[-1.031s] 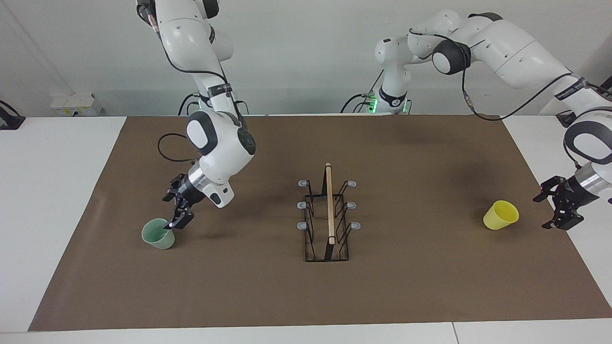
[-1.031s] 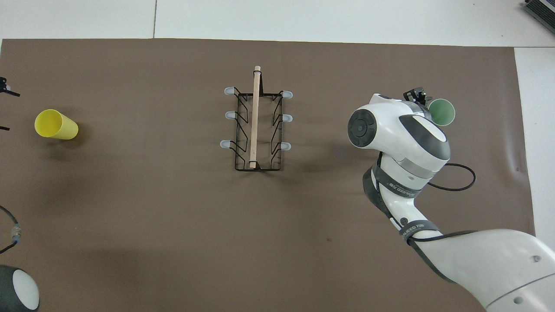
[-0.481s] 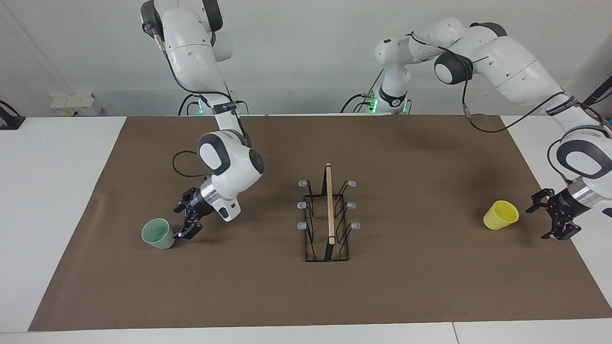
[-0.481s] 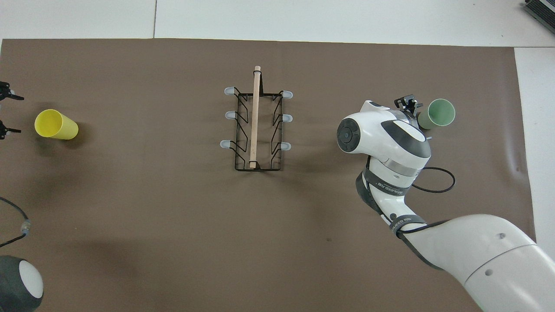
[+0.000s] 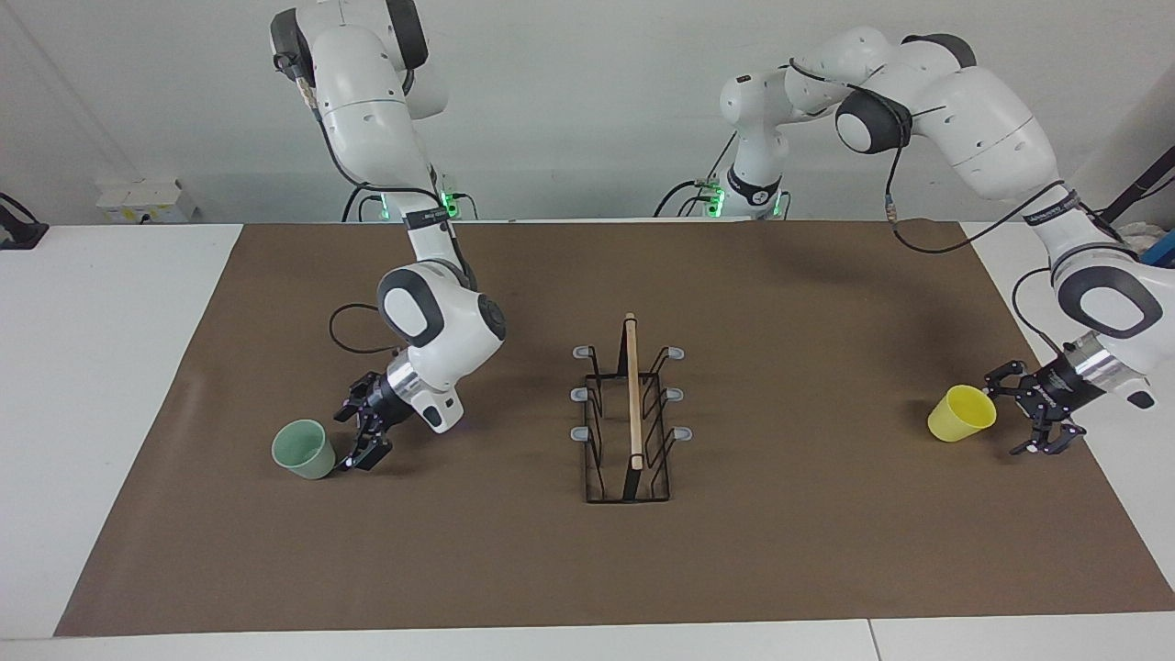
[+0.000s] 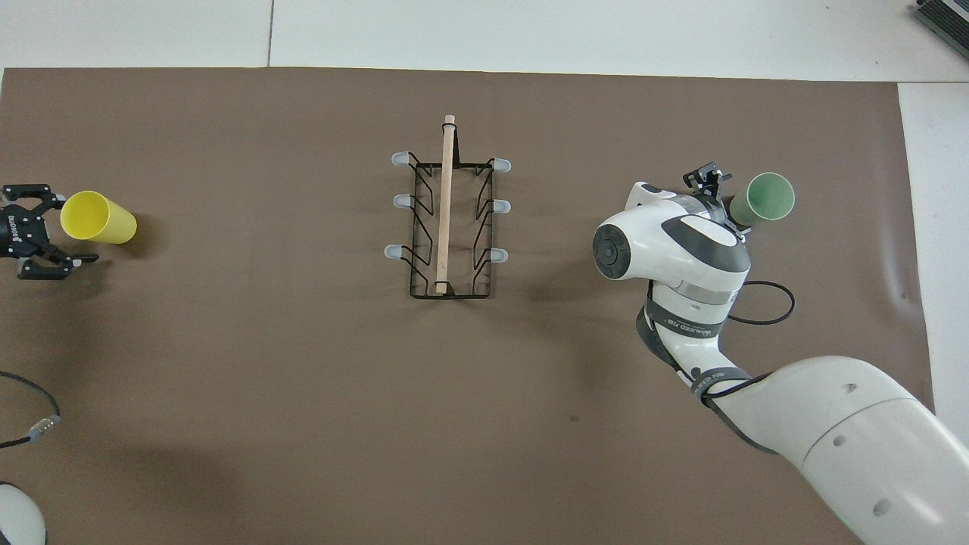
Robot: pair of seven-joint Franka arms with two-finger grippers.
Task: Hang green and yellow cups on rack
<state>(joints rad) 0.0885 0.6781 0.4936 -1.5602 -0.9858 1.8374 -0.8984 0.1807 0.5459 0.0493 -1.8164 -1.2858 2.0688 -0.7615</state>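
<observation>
The pale green cup [image 5: 303, 449] [image 6: 770, 197] stands mouth up on the brown mat toward the right arm's end. My right gripper [image 5: 356, 434] [image 6: 714, 182] is low beside it on the rack's side, open and holding nothing; in the overhead view the arm hides most of it. The yellow cup [image 5: 961, 413] [image 6: 97, 218] stands toward the left arm's end. My left gripper [image 5: 1008, 416] [image 6: 54, 227] is open right next to the cup's rim, on the side away from the rack, and holds nothing. The rack [image 5: 632, 395] [image 6: 447, 204], black wire with a wooden rod, stands mid-mat with bare pegs.
The brown mat [image 5: 780, 551] covers most of the white table [image 5: 101, 367]. A black cable [image 5: 341, 330] loops from the right arm over the mat. A white box [image 5: 147, 200] sits at the table's edge near the robots.
My right gripper has dropped lower on the rack side of the green cup. My left gripper has moved in over the mat's edge up to the yellow cup. Neither cup has moved.
</observation>
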